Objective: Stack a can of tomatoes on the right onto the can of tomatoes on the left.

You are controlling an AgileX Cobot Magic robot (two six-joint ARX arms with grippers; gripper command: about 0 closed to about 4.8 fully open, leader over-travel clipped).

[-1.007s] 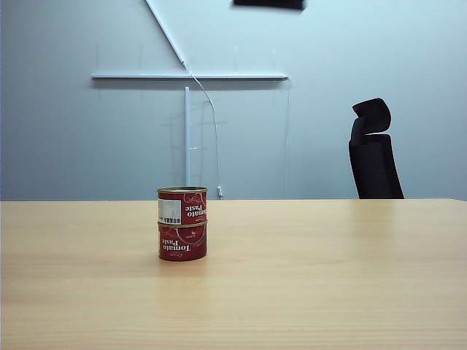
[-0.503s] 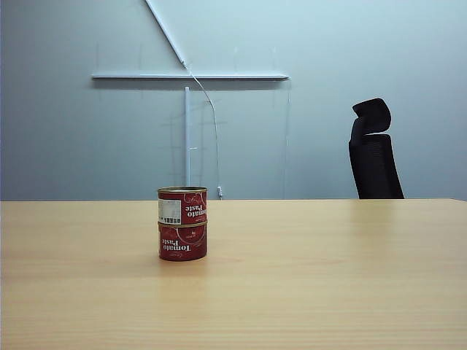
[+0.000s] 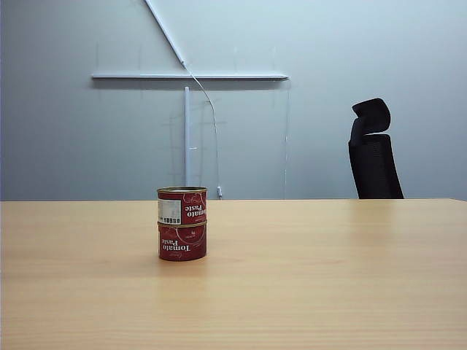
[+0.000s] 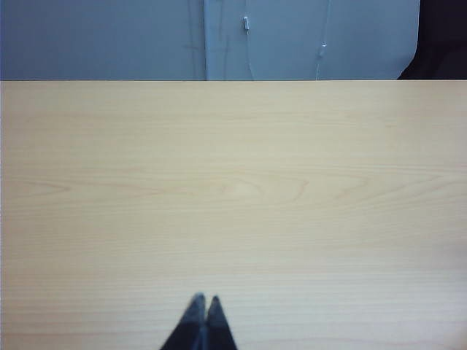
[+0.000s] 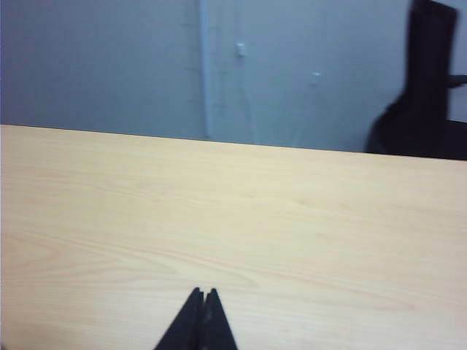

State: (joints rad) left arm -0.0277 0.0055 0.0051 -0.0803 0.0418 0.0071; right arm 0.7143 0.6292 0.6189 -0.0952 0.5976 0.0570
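Upper tomato can (image 3: 182,205): stacked squarely on lower tomato can (image 3: 182,243), on table (image 3: 328,277), neither gripper near. Left gripper (image 4: 203,300): fingertips pressed together, empty, above bare wood. Right gripper (image 5: 203,293): likewise closed, empty.

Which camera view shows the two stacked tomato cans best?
The exterior view: the top can sits squarely on the bottom can, labels readable. Neither wrist view shows them: only bare table ahead of the shut left pincer and the shut right pincer.
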